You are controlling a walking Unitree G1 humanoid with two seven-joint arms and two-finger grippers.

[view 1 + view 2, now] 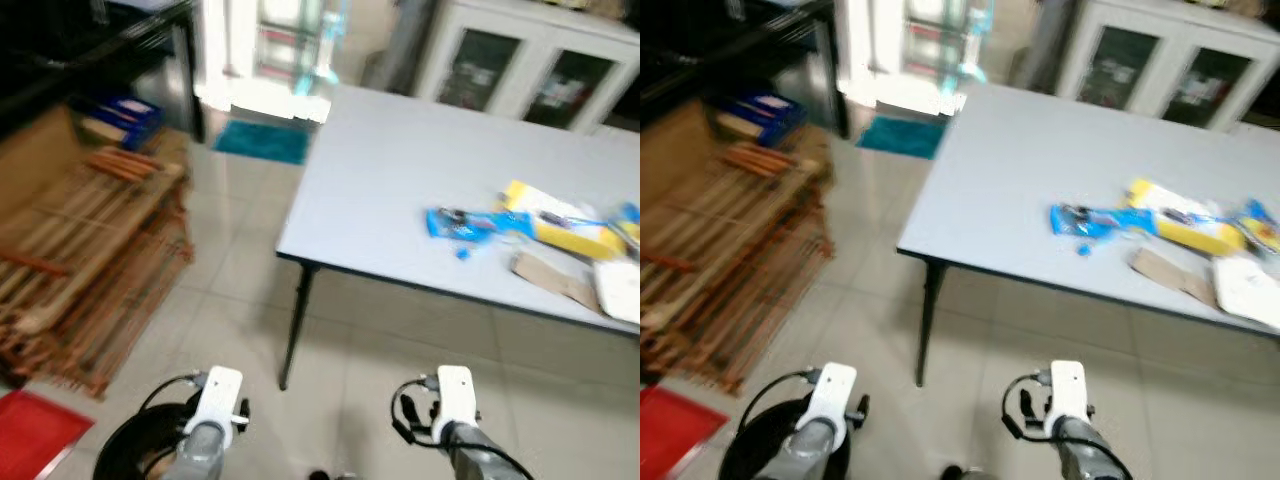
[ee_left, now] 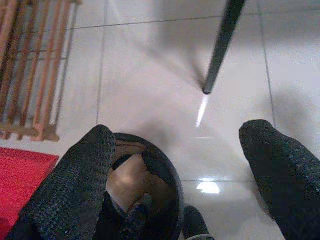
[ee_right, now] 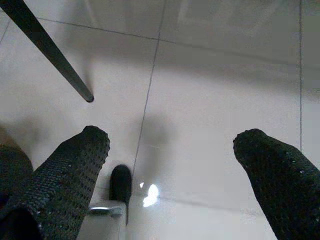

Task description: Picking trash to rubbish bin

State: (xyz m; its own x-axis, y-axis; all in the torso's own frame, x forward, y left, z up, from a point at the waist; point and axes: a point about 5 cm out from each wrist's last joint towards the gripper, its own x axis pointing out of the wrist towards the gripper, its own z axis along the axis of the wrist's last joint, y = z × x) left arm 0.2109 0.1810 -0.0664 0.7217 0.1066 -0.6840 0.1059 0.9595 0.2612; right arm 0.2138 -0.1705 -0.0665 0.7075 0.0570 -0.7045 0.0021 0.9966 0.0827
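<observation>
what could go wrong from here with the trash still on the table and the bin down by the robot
1. The blue wrapper, yellow packet and brown cardboard piece lie close together on the grey table, so a grab may drag a neighbour off the edge.
2. The black rubbish bin sits right below the open left gripper, near the robot's feet, so a step forward could knock it.
3. The table leg stands in the path ahead.

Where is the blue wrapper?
The blue wrapper lies on the grey table, toward the robot's right, just left of the yellow packet and brown cardboard piece.
</observation>
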